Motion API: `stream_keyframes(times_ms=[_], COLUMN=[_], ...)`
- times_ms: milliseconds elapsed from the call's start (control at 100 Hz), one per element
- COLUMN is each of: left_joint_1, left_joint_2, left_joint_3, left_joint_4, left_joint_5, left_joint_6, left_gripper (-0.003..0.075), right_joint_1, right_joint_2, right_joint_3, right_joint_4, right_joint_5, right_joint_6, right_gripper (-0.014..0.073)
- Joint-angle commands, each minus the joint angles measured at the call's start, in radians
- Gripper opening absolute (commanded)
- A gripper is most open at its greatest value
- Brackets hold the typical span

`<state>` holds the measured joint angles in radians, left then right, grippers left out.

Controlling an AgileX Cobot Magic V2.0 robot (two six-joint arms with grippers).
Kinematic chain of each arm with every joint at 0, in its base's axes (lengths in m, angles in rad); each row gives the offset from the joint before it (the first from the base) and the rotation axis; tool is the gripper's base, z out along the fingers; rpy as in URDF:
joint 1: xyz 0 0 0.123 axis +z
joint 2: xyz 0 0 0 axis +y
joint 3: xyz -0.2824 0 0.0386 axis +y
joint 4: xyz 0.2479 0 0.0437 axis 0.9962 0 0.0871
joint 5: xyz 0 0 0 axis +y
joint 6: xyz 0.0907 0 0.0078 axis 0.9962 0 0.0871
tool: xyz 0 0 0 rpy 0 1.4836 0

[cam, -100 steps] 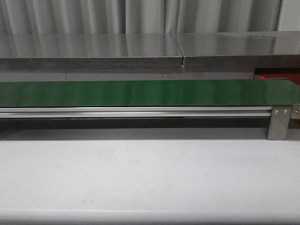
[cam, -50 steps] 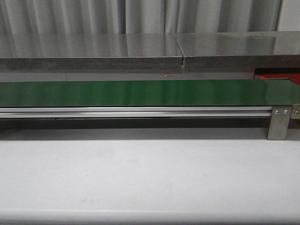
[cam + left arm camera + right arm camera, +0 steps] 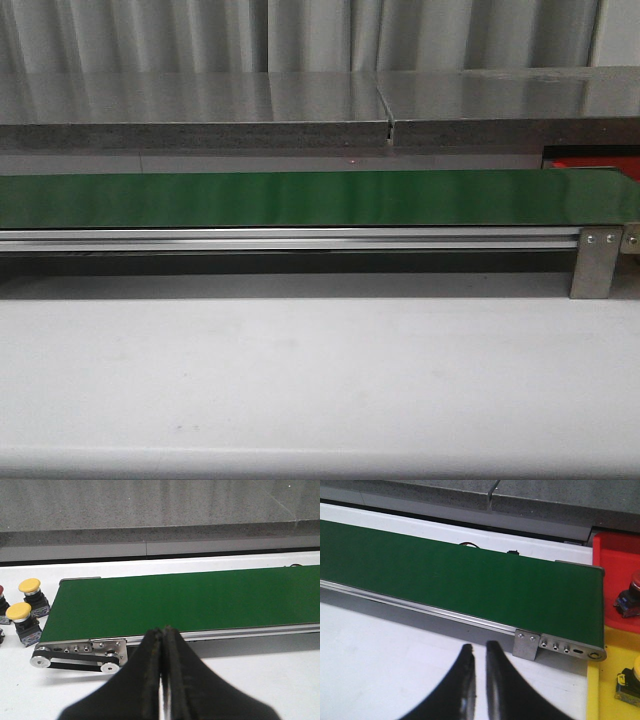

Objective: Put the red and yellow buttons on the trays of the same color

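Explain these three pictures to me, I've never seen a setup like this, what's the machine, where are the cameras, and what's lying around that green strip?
This is a two-armed robot at a white table. One camera looks forward over the table; the other two ride on the wrists.

The green strip is a conveyor belt, with nothing on it now.

The left wrist picture shows the left pincer, its black jaws pressed together and holding nothing. Beyond the belt's end stand two yellow push buttons on dark bases.

The right wrist picture shows the right pincer, jaws slightly apart, also holding nothing. Past the belt's other end lie a red tray holding a red button and a yellow tray holding a yellow-and-black piece, probably a button.
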<state>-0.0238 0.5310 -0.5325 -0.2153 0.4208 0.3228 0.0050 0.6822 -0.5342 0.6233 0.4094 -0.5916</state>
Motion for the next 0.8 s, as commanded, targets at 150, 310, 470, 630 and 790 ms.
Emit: stream_keyframes(times_ms=[150, 310, 470, 630, 790], left_joint_1=[-0.008, -0.008, -0.008, -0.008, -0.008], left_joint_2=[0.000, 0.002, 0.002, 0.002, 0.002], left_joint_3=[-0.025, -0.025, -0.025, -0.025, -0.025], left_joint_4=[-0.027, -0.027, -0.032, -0.032, -0.032], left_joint_5=[-0.086, -0.086, -0.086, -0.067, -0.057], left_joint_6=[-0.004, -0.004, -0.004, -0.004, -0.004], left_gripper=[-0.0019, -0.0019, -0.0011, 0.0188, 0.0578], right_joint_1=[0.000, -0.001, -0.001, -0.001, -0.001], right_joint_2=[-0.007, -0.007, -0.007, -0.007, -0.007], right_joint_3=[-0.024, -0.024, -0.024, -0.024, -0.024], right_joint_4=[0.025, 0.025, 0.025, 0.025, 0.025], right_joint_5=[-0.063, -0.063, -0.063, -0.063, -0.063], right_joint_6=[-0.011, -0.011, -0.011, -0.011, -0.011], right_gripper=[-0.0117, -0.0117, -0.0117, -0.0117, -0.0117])
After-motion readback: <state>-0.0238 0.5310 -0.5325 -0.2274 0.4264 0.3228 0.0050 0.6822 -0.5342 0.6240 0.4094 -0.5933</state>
